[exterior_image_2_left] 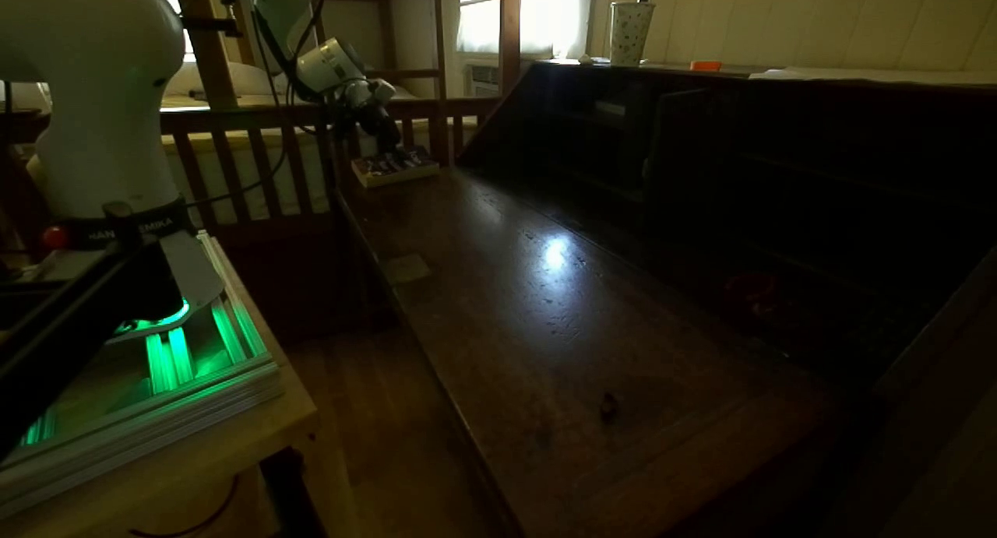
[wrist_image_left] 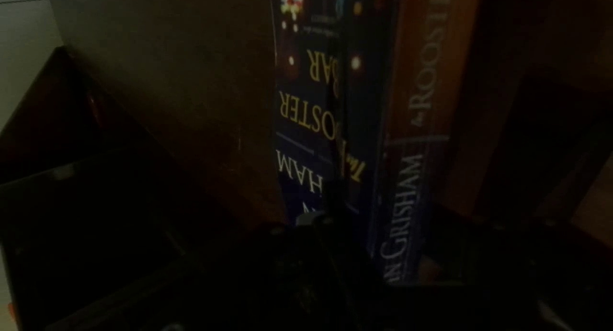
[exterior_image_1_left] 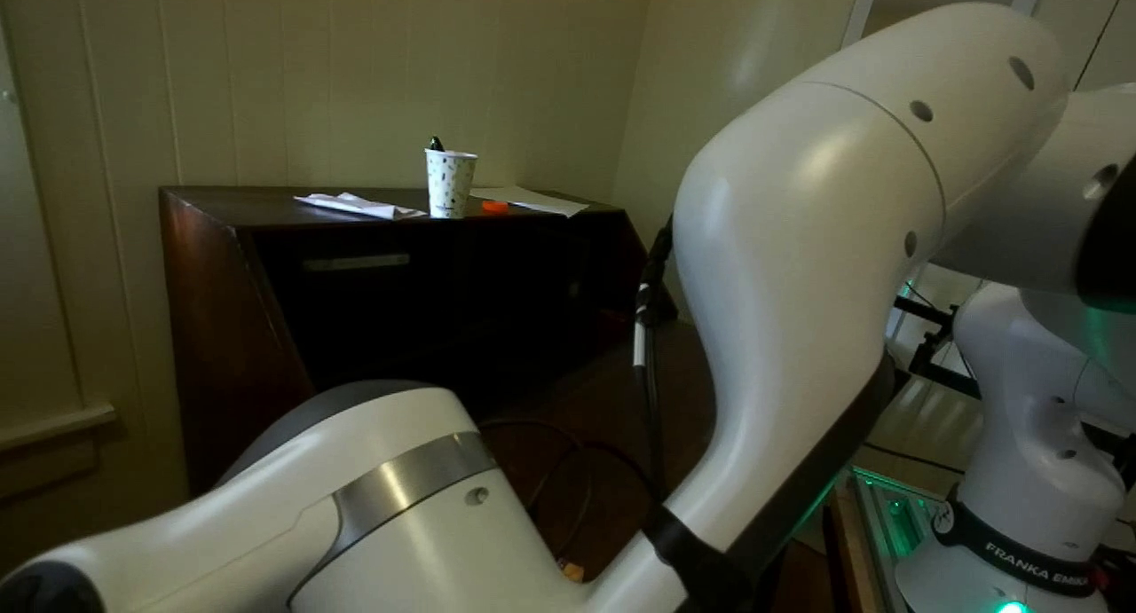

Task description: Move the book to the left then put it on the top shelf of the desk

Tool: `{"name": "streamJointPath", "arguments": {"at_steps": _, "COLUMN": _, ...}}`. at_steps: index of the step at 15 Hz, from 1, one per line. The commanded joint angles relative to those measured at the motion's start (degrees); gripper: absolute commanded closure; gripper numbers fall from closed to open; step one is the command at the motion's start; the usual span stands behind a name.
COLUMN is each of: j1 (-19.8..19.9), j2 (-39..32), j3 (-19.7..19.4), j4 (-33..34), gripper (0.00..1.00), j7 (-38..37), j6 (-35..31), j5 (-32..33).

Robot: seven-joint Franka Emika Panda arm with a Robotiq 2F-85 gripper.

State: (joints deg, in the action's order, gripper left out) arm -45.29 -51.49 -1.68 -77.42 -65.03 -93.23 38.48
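The book [exterior_image_2_left: 396, 167] has a dark blue patterned cover and lies about flat at the far end of the desk's writing surface in an exterior view. In the wrist view the book [wrist_image_left: 306, 130] shows its cover and orange-blue spine. My gripper [exterior_image_2_left: 389, 142] is at its far, spine side. In the wrist view the gripper [wrist_image_left: 380, 237] is very dark; one finger lies across the cover and the spine sits between the jaws. Whether the book is raised is unclear. The desk [exterior_image_1_left: 209, 311] [exterior_image_2_left: 506, 304] carries the top shelf [exterior_image_1_left: 266, 202] [exterior_image_2_left: 736, 72] at its highest level.
On the top shelf stand a patterned cup [exterior_image_1_left: 451, 185] [exterior_image_2_left: 629, 33] with a pen, an orange item [exterior_image_1_left: 494, 207] [exterior_image_2_left: 705, 66] and white papers [exterior_image_1_left: 355, 207]. A wooden railing [exterior_image_2_left: 265, 164] stands beyond the desk's far end. My arm fills much of an exterior view.
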Motion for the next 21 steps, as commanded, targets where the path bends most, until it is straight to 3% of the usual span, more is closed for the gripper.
{"name": "streamJointPath", "arguments": {"at_steps": 1, "j1": 0.1, "j2": 2.7, "j3": -0.1, "j4": -2.5, "gripper": 0.91, "j7": -1.5, "j6": -0.4, "j5": -0.1}}
{"name": "streamJointPath", "arguments": {"at_steps": 7, "j1": 1.7, "j2": 11.1, "j3": -1.0, "j4": -10.3, "gripper": 0.91, "j7": -4.5, "j6": -1.0, "j5": -0.8}}
{"name": "streamJointPath", "arguments": {"at_steps": 14, "j1": 6.6, "j2": 21.5, "j3": 1.5, "j4": -18.0, "gripper": 0.91, "j7": -10.7, "j6": -0.2, "j5": 1.5}}
{"name": "streamJointPath", "arguments": {"at_steps": 18, "j1": 8.0, "j2": 25.5, "j3": 2.2, "j4": -17.4, "gripper": 0.91, "j7": -10.7, "j6": 2.2, "j5": 6.3}}
{"name": "streamJointPath", "arguments": {"at_steps": 21, "j1": 8.6, "j2": 26.7, "j3": 2.9, "j4": -13.9, "gripper": 0.91, "j7": -7.9, "j6": 8.5, "j5": 12.8}}
